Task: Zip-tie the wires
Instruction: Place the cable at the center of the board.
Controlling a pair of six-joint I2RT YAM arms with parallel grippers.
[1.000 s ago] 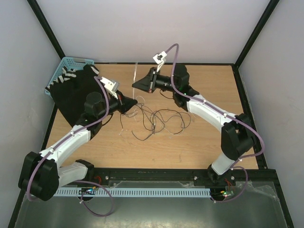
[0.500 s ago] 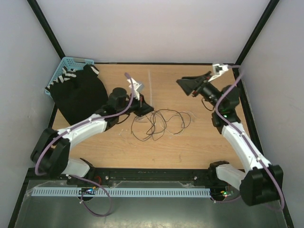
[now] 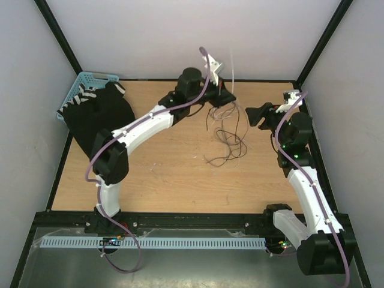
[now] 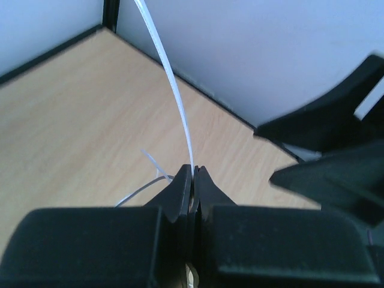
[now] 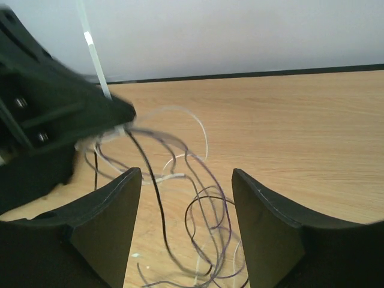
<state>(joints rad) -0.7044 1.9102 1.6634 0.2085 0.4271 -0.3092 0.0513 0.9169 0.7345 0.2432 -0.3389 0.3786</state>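
Observation:
My left gripper (image 3: 226,96) reaches to the far middle of the table, shut (image 4: 193,170) on a thin white zip tie (image 4: 174,90) that sticks up above it (image 3: 231,65). The dark wires (image 3: 227,139) hang in loops from under that gripper down to the wood. In the right wrist view the same wires (image 5: 207,207) curl between my right gripper's open fingers (image 5: 111,225), with the left gripper (image 5: 57,117) at the left. My right gripper (image 3: 258,114) stands open just right of the bundle, holding nothing.
A blue basket (image 3: 89,80) and a black cloth (image 3: 99,120) lie at the far left. The white back wall is close behind the left gripper. Black frame posts (image 3: 321,45) stand at the corners.
My left arm swung right and toward the back wall, lifting the zip tie and wires. My right gripper let go, opened and drew back to the right.

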